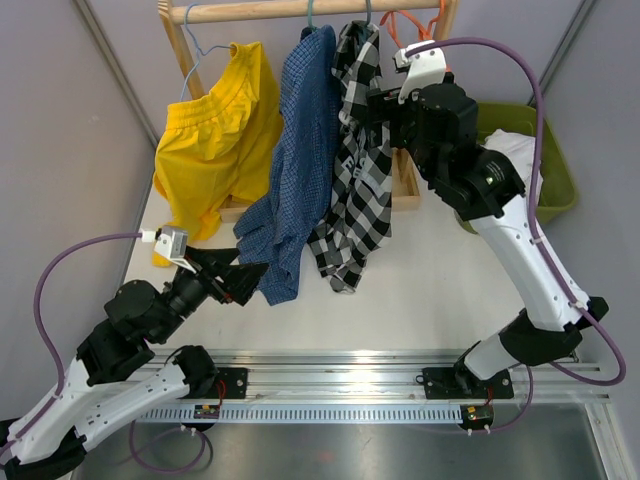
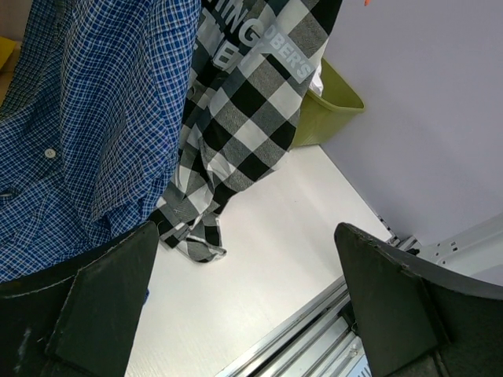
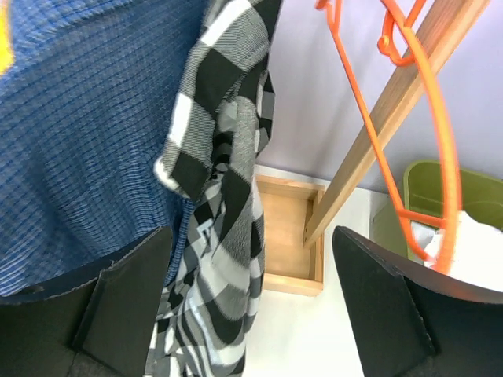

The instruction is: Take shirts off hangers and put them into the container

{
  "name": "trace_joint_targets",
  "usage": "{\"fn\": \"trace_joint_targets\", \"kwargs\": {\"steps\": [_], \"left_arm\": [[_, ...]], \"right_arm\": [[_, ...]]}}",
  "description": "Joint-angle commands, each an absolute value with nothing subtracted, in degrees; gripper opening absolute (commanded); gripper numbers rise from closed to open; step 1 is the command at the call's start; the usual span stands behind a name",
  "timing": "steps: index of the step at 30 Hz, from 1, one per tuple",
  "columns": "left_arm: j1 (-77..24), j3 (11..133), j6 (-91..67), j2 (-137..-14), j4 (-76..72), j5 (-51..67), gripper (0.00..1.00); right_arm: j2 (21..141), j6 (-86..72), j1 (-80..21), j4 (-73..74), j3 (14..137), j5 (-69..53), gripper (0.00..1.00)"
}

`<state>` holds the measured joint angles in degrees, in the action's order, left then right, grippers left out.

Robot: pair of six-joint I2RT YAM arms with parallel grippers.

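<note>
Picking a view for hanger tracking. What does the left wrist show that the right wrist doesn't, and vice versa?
Left wrist only: the metal rail at the table's edge, white lettering on the plaid shirt, and that shirt's hem lying on the table.

Right wrist only: the orange hanger, the wooden post, the wooden base tray, and white fabric in the green bin.

Both: the blue shirt, the plaid shirt, the bin, and each arm's own open end effector, the left end effector and the right end effector.
</note>
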<state>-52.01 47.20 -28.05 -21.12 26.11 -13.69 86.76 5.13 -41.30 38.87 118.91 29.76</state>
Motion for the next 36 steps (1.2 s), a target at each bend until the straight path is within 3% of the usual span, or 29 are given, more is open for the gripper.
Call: {"fn": "trace_joint_targets", "kwargs": {"steps": [1, 9, 16, 22, 26, 27, 36], "left_arm": [[-51.9, 47.4, -28.1, -20.7, 24.2, -13.3, 0.99], [-51.9, 47.2, -28.1, -20.7, 24.0, -13.4, 0.99], [-51.9, 47.0, -27.9, -21.0, 23.8, -13.1, 0.99], [-51.9, 47.1, -27.9, -20.7, 23.9, -13.1, 0.99], [-51.9, 47.5, -27.7, -20.7, 24.1, -13.3, 0.99], [-51.9, 47.5, -27.7, -20.7, 24.2, -13.3, 0.99], [-51.9, 47.6, -27.4, -21.5, 23.6, -12.8, 0.99]], "right_arm": [[89.3, 4.4, -37.6, 39.6, 121.1, 24.4, 0.90], [92.5, 2.7, -34.8, 41.4, 123.7, 17.2, 0.87], [96.1, 1.5, -32.0, 42.6, 125.3, 14.2, 0.78], [99.9, 1.1, -29.7, 43.6, 128.5, 12.0, 0.55], [101.4, 0.9, -29.4, 44.3, 130.4, 11.3, 0.20], [101.3, 0.9, -29.4, 44.2, 130.6, 11.2, 0.02], [94.5, 2.5, -29.4, 34.0, 126.1, 11.5, 0.00]]}}
